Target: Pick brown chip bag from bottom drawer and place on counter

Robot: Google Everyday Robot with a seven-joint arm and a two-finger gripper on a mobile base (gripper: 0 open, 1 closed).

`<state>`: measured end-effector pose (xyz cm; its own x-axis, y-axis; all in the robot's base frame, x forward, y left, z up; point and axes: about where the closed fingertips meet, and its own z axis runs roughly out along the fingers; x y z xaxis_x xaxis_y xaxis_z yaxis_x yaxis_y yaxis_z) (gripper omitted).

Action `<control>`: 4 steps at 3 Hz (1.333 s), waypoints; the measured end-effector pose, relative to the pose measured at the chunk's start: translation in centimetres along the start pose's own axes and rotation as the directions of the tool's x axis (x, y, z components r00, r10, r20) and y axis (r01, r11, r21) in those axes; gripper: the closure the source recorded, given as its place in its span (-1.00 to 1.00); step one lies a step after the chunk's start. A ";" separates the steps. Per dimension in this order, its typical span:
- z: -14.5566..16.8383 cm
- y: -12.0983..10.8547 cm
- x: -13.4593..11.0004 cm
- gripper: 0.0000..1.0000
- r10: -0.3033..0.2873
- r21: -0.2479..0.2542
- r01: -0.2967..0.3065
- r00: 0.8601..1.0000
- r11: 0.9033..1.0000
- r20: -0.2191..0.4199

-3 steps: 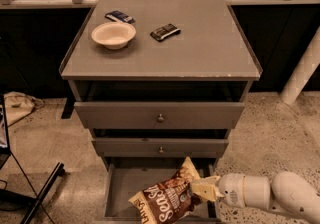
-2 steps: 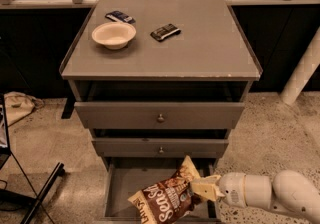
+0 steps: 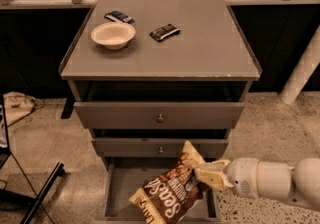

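The brown chip bag (image 3: 172, 190) is crinkly dark brown with cream ends and white lettering. It hangs tilted above the open bottom drawer (image 3: 117, 193). My gripper (image 3: 206, 174) comes in from the right on a white arm and is shut on the bag's upper right end, holding it just in front of the middle drawer. The counter (image 3: 200, 48) is the flat grey top of the cabinet, well above the bag.
On the counter stand a cream bowl (image 3: 113, 34) and two small dark wrapped bars (image 3: 164, 32), (image 3: 119, 16). The two upper drawers with round knobs (image 3: 160, 117) are slightly open. A white post (image 3: 300, 70) stands at the right, a black stand leg (image 3: 42, 190) on the floor at left.
The bag has risen in the gripper, its top end now higher against the middle drawer front. The arm has risen too.
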<state>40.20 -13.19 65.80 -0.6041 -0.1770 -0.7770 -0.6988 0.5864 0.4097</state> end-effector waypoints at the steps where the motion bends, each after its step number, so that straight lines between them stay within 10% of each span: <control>1: -2.5 1.7 -4.0 1.00 -0.081 0.039 0.078 0.994 0.996 0.070; 3: -5.3 6.2 -11.4 1.00 -0.247 0.134 0.218 0.930 0.967 0.272; 4: -5.3 6.2 -11.4 1.00 -0.247 0.134 0.218 0.930 0.967 0.272</control>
<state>40.75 -11.71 79.67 -0.2848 -0.0948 -0.9539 -0.7558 0.6343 0.1626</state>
